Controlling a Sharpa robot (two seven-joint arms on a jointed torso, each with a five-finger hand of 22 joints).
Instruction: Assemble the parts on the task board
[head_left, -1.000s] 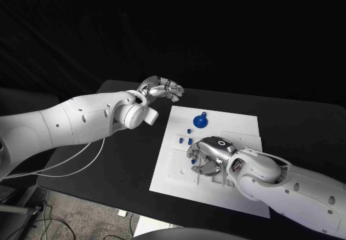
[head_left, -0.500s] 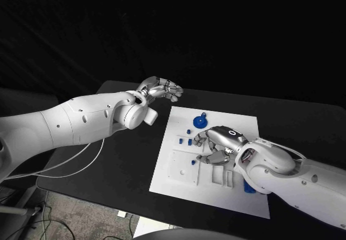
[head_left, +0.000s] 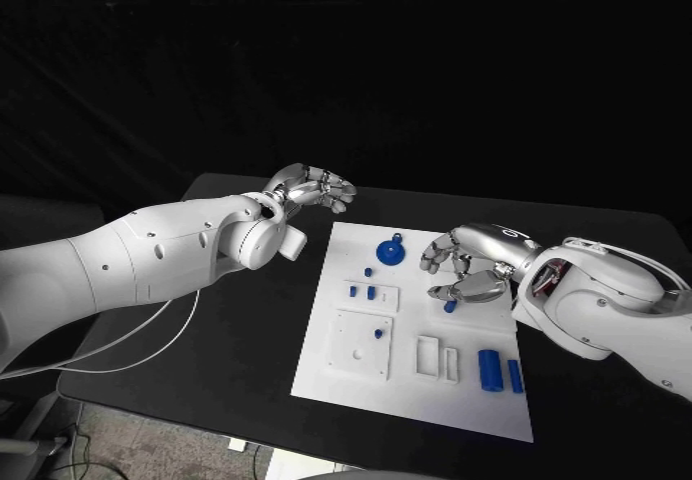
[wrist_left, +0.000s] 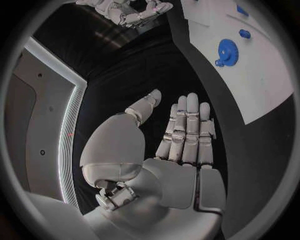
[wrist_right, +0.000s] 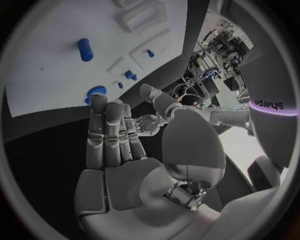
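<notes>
Hovering my right hand (head_left: 464, 268), fingers apart and empty, above the small blue peg (head_left: 449, 306) on the board (head_left: 411, 400), I should drop straight and pinch it low; my left hand (head_left: 310, 186) waits open

The head camera looks steeply down on the flat white rectangular task board (head_left: 411, 390), which both close wrist cameras also catch from behind their hands.

Two bulky arms in glossy white shells with small dark screw holes; a thin white cable (head_left: 144, 335) trails under the left arm. Each robot hand, left (head_left: 307, 186) and right (head_left: 469, 265), is silver metal with segmented fingers. "Sharpa" lettering above a purple ring on the robot's body.
</notes>
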